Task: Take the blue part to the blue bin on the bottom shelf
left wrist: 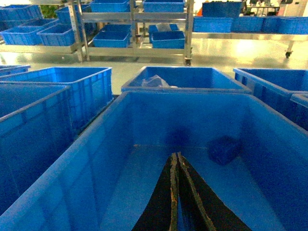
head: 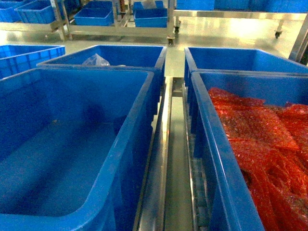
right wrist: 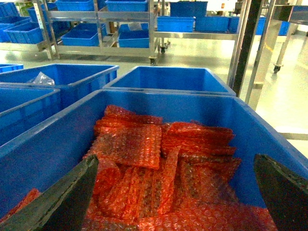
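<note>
My left gripper hangs inside the near-left blue bin, jaws pressed together on nothing. A small blue part lies on that bin's floor, just right of the jaws. Right of that bin, my right gripper hovers over red bubble-wrap bags, jaws wide.

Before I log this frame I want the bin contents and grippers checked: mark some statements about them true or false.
1. The right gripper is open. True.
2. The left gripper is open wide. False: its fingers are pressed together.
3. The bin with red bubble wrap sits under the left gripper. False: it lies under the right one.
4. The near left bin is piled full. False: mostly bare floor shows, with one dark blue item.
5. The bin behind it holds a clear bag. True.
</note>
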Controlling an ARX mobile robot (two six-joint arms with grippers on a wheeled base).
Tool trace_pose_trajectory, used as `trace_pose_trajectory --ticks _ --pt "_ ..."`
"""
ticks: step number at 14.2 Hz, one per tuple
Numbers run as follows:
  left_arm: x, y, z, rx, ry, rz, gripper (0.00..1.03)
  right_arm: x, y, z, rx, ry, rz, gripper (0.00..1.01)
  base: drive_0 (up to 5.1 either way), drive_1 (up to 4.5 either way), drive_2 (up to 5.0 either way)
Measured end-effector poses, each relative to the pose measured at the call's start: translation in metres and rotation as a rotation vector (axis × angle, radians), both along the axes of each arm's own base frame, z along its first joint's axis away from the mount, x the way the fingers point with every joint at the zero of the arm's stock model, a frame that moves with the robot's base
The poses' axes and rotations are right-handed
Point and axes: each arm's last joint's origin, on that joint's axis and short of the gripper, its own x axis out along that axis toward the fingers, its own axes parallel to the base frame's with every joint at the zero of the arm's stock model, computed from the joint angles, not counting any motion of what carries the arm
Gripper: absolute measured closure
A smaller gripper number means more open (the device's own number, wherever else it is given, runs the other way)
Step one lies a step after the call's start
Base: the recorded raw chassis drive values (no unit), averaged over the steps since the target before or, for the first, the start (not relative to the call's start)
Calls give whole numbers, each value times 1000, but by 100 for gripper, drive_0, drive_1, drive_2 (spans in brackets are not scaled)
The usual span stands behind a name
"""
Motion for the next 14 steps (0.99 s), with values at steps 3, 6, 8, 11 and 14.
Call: trace_pose_trajectory --ticks 3,6,8,11,14 --pt "-4 0 0 0 -3 0 101 0 0 0 0 0 0 3 0 0 0" --pt "-8 0 0 0 -4 0 101 0 0 0 0 0 0 3 0 0 0" --pt "-18 0 -2 0 -4 0 101 0 0 0 0 0 0 3 0 0 0" --pt "-18 0 -3 3 4 0 101 0 0 0 0 0 0 3 0 0 0" --pt "-18 0 -3 3 7 0 101 0 0 0 0 0 0 3 0 0 0"
